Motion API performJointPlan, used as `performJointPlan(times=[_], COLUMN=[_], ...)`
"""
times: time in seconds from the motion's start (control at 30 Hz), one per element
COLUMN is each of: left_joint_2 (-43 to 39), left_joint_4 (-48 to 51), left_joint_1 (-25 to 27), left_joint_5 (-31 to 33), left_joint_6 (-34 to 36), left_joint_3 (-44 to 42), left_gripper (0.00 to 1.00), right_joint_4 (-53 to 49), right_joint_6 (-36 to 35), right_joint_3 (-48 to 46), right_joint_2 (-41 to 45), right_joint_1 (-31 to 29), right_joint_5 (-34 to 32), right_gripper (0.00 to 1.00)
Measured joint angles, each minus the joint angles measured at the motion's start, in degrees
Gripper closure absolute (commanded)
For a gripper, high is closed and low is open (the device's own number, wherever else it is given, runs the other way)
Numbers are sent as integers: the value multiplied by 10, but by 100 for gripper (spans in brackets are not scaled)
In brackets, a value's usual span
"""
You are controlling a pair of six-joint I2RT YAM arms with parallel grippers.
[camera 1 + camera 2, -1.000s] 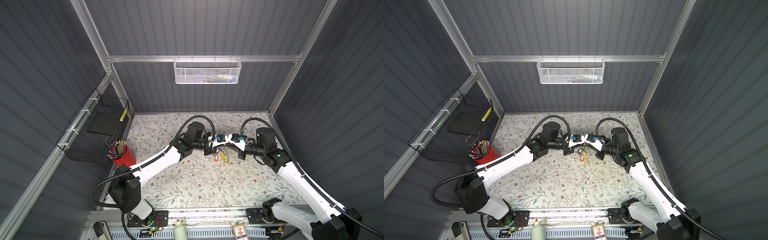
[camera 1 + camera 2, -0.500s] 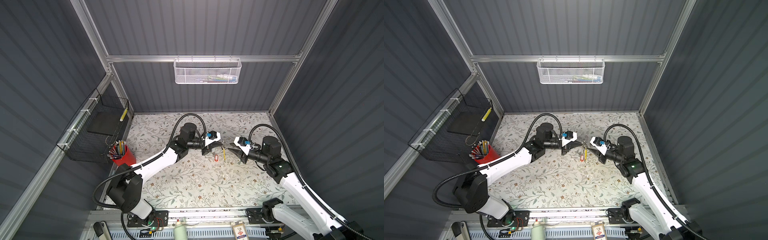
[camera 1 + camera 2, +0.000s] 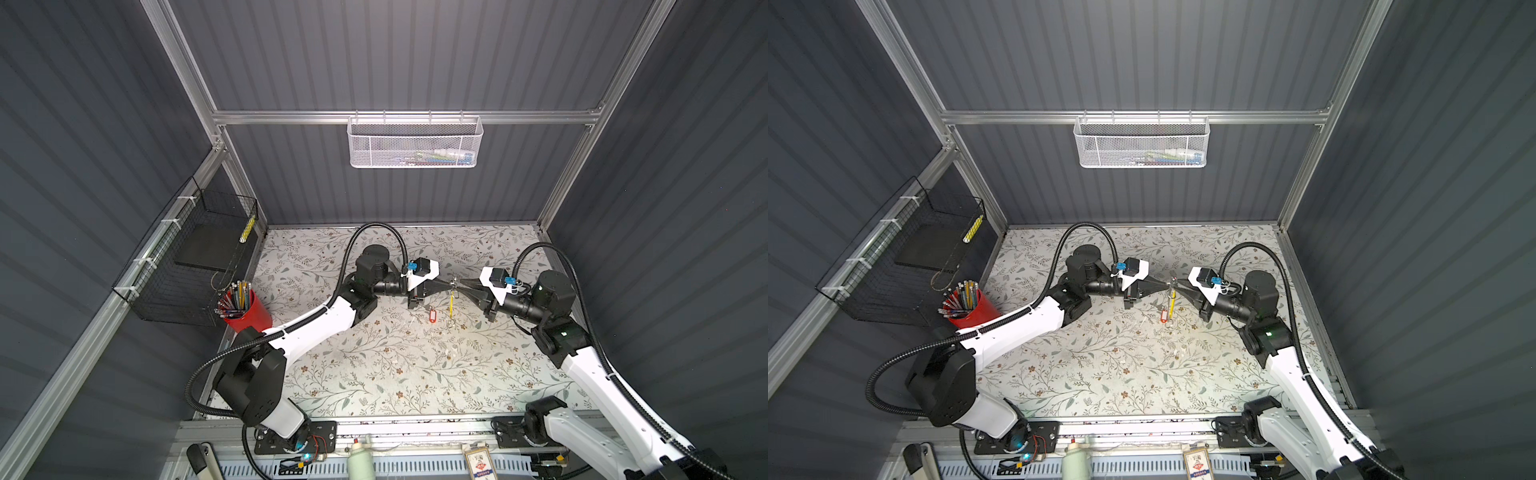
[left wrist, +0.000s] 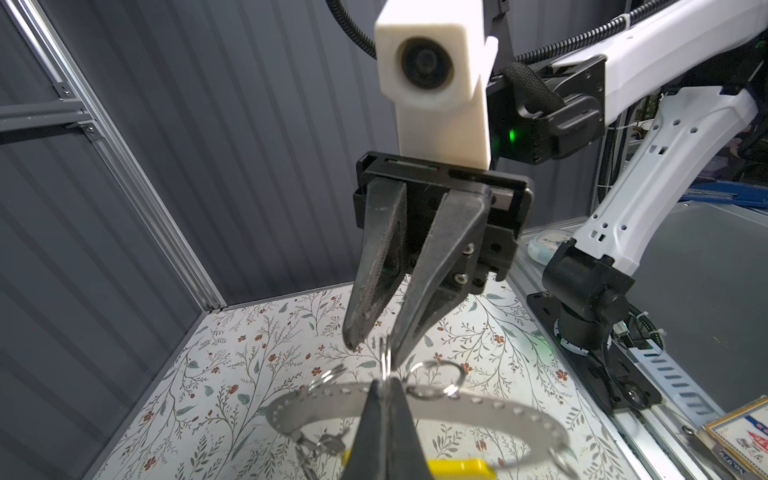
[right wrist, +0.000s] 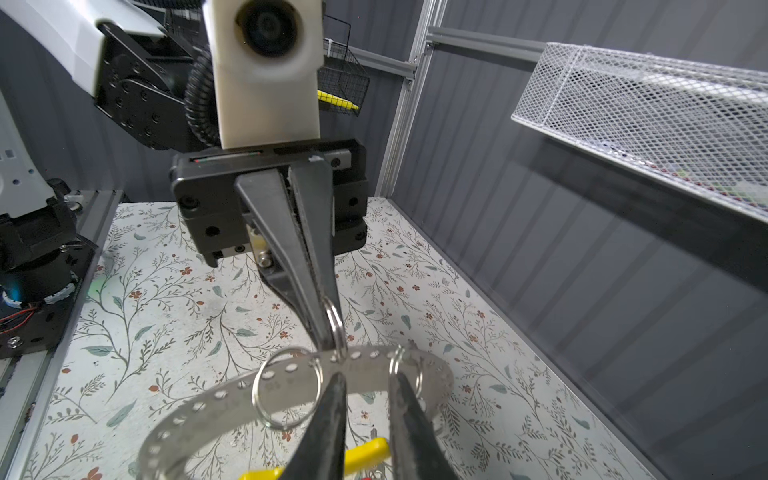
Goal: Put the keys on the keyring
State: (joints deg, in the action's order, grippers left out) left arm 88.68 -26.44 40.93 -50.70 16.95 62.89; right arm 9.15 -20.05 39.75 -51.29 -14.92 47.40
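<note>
The white mesh basket (image 3: 413, 145) on the back rail holds items too blurred to name. The black wire basket (image 3: 195, 266) holds a yellow stick (image 3: 248, 227), and the red cup (image 3: 249, 316) is full of pencils (image 3: 235, 297). The keyring (image 5: 232, 390) hangs in the air between both pincers. The left pincer (image 5: 330, 336) is clamped on a small split ring (image 5: 334, 322) threaded on it. The right pincer (image 4: 376, 351) has its jaws slightly apart, tips at the hoop. A red-tagged key (image 3: 432, 314) lies on the bench (image 3: 395, 374) below.
</note>
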Motion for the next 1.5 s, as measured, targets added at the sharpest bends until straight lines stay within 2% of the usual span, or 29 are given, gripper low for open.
performJointPlan(times=[0.23, 0.6, 0.8, 0.97, 1.17, 1.2, 1.23, 1.27, 1.33, 1.37, 1.5], left_joint_2=[1, 6, 9, 9, 9, 8, 8, 8, 7, 7, 3], left_joint_4=[-4, 3, 16, 23, 41, 49, 63, 79, 124, 152, 252], left_joint_1=[0, 0, 3, 3, 2, 2, 3, 3, 5, 7, 12], left_joint_5=[-5, -20, -25, -25, -25, -23, -19, -13, 14, 30, 88], left_joint_6=[-2, 2, 10, 17, 23, 28, 37, 49, 85, 105, 174], left_joint_3=[0, 0, 0, 0, 0, 2, 5, 11, 27, 38, 82], left_gripper=[100, 100, 100, 100, 100, 97, 84, 76, 65, 62, 62], right_joint_4=[4, 17, 22, 15, -6, -12, -27, -39, -75, -94, -165], right_joint_6=[11, 23, 31, 31, 14, 9, 2, -5, -20, -28, -64], right_joint_3=[0, 5, 6, 12, 13, 14, 18, 22, 39, 49, 87], right_joint_2=[-12, -24, -27, -38, -39, -39, -40, -40, -42, -43, -50], right_joint_1=[0, 0, 0, 0, 0, 0, 0, 0, 0, 0, 0], right_joint_5=[37, 54, 64, 77, 79, 78, 75, 72, 63, 59, 36], right_gripper=[78, 81, 88, 88, 100, 100, 100, 100, 100, 100, 100])
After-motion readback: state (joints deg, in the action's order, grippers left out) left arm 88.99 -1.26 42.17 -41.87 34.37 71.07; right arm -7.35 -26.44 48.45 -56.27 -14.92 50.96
